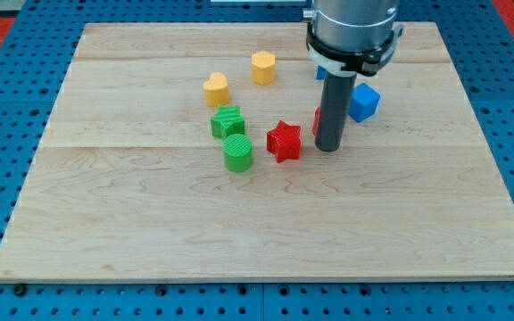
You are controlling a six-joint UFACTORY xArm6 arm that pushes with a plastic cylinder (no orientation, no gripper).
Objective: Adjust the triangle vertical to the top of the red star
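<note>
The red star [283, 141] lies near the board's middle. My tip [328, 148] rests on the board just to the right of it, with a small gap between them. A sliver of another red block [316, 119] shows at the rod's left edge, above and right of the star; the rod hides most of it, so I cannot make out its shape. A small piece of a blue block [320, 71] shows higher up behind the arm, its shape hidden. No triangle can be clearly made out.
A blue cube [362, 102] sits right of the rod. A green star-like block [227, 121] and a green cylinder [237, 152] lie left of the red star. A yellow heart [216, 87] and a yellow hexagon [263, 67] lie toward the top. The wooden board [150, 232] sits on blue matting.
</note>
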